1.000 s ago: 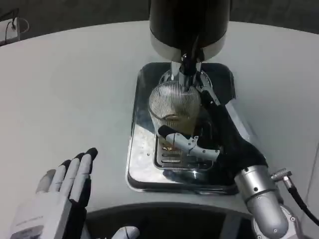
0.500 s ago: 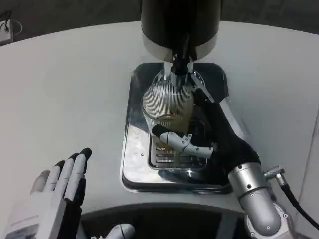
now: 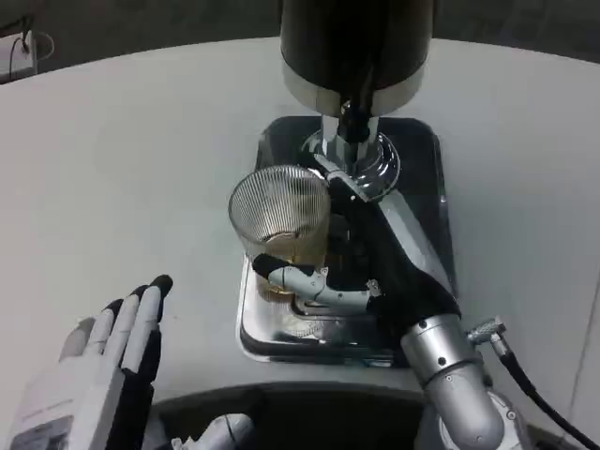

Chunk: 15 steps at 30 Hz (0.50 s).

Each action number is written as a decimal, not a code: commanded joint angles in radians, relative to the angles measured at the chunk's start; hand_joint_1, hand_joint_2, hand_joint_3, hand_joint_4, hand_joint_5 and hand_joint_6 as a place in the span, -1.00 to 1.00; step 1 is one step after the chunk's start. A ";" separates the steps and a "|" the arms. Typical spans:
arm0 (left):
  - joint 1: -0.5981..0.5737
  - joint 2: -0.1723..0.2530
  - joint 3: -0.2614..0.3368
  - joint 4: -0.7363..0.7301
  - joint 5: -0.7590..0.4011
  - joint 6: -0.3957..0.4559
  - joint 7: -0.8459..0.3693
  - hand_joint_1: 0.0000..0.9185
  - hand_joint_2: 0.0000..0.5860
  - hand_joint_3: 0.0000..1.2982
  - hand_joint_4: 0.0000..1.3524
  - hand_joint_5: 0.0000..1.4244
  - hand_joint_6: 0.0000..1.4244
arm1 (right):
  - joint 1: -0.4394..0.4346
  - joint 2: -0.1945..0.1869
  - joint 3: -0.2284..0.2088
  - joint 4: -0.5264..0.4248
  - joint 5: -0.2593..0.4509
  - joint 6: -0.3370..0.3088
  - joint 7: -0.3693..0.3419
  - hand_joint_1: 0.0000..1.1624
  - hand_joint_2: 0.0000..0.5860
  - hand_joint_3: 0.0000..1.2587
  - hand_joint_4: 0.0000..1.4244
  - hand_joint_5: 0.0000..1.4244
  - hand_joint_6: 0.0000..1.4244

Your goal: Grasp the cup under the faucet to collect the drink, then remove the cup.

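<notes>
- Because the ribbed glass cup (image 3: 279, 223) is clear, thin-walled and partly filled with an amber drink, it probably handles as rigid, breakable and a little bottom-heavy; squeezing hard or knocking it on metal looks risky.
- The cup stands upright over the left edge of the steel drip tray (image 3: 424, 155), to the left of the faucet (image 3: 352, 122) and no longer beneath it, with its rim overhanging the tray's left side.
- The right hand (image 3: 352, 267) holds it low down: white fingers (image 3: 305, 281) wrap the near side of the base, and the rest of the hand lies behind the glass, against its right side.
- That low hold seems sound for a tapered cup, since the ribs give some bite; smooth wet glass could slip, so I would keep it level and avoid tilting the liquid.
- The left hand (image 3: 98, 370) hovers well above the tabletop's (image 3: 122, 169) near-left edge, fingers straight and close together, holding nothing.
- The dark dispenser body (image 3: 356, 42) stands at the tray's far edge.
- I judge collection done and removal under way.
</notes>
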 commanded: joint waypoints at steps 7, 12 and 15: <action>0.002 -0.004 0.009 -0.005 -0.032 0.029 -0.017 -1.00 -0.44 -1.00 -1.00 -1.00 -1.00 | -0.009 0.018 -0.015 0.034 0.016 0.009 -0.002 0.34 -0.31 -0.75 -0.64 -0.56 -0.45; -0.008 -0.008 0.009 -0.011 -0.037 0.041 -0.025 -1.00 -0.43 -1.00 -1.00 -1.00 -1.00 | -0.012 0.032 -0.031 0.045 0.045 0.013 -0.002 0.39 -0.33 -0.67 -0.58 -0.48 -0.31; -0.014 -0.009 0.012 -0.014 -0.042 0.049 -0.031 -1.00 -0.43 -1.00 -1.00 -1.00 -1.00 | -0.013 0.040 -0.041 0.051 0.061 0.012 -0.004 0.43 -0.36 -0.61 -0.51 -0.38 -0.05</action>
